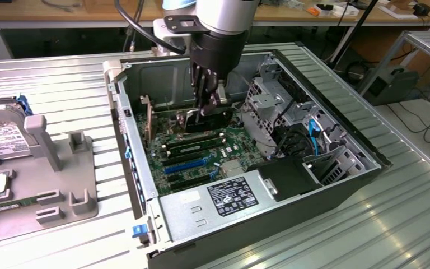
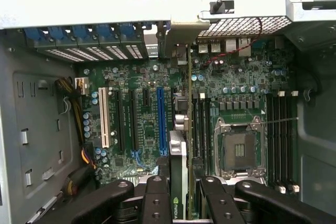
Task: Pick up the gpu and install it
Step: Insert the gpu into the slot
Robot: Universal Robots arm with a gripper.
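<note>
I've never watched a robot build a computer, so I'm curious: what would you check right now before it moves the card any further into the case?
1. Card gripped: the gripper is closed on the gpu, edge-on between its fingers: ok.
2. Card upright over the motherboard: ok.
3. Card's metal bracket up at the case's rear slot openings: ok.
4. Card lined up with a slot, beside the blue slot: cannot tell.
5. Card fully seated: cannot tell.
6. Arm clear of the drive cage: ok.

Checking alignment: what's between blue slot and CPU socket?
Wrist view: the gpu, edge-on in the gripper, plus two black slots, between blue slot and CPU socket.
</note>
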